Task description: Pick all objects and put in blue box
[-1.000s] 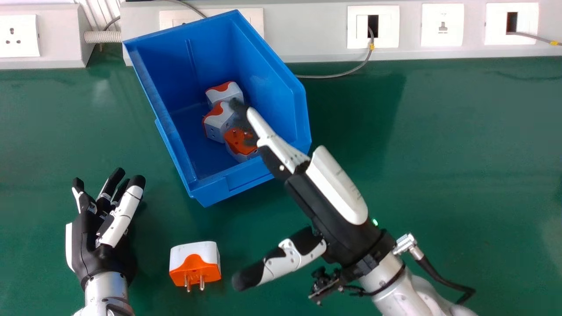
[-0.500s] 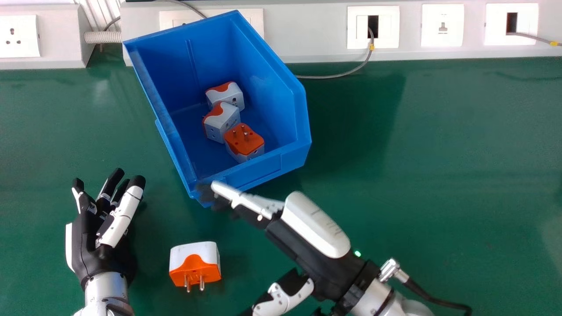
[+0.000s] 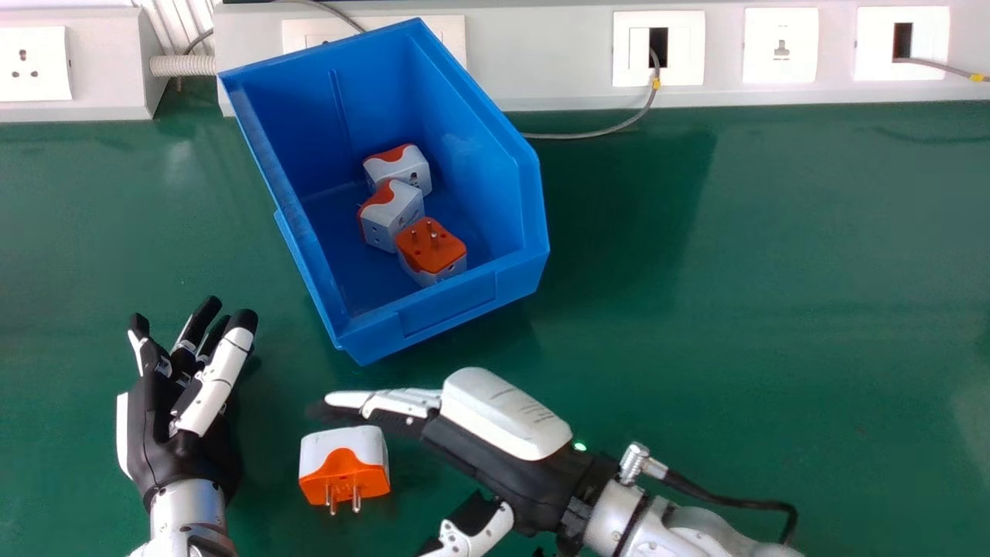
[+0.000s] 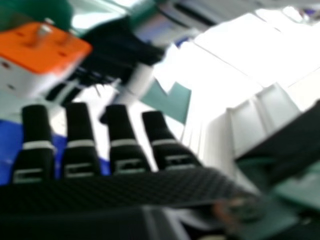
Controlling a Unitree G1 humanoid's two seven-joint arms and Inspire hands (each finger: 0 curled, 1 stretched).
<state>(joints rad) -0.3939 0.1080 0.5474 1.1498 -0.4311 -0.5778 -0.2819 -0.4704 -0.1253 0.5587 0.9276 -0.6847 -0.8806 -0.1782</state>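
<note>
A green tabletop [image 3: 773,309] stretched before me to pale trunking [image 3: 541,73] with white socket plates [image 3: 35,63], where a ribbed conduit [image 3: 182,66] bridged two sections, a grey cable [image 3: 588,136] curved onto the surface and light glinted at left.

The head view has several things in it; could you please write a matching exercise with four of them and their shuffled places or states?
1. Blue box
2. Lone adapter
3. Left hand
4. Right hand

A. Nearest the view's left edge
B. Metal pins toward the view's bottom edge
C. Fingers straight, palm right of the lone adapter
D. Holds three adapters

Pairs: 1-D, 2-B, 3-A, 4-C
</note>
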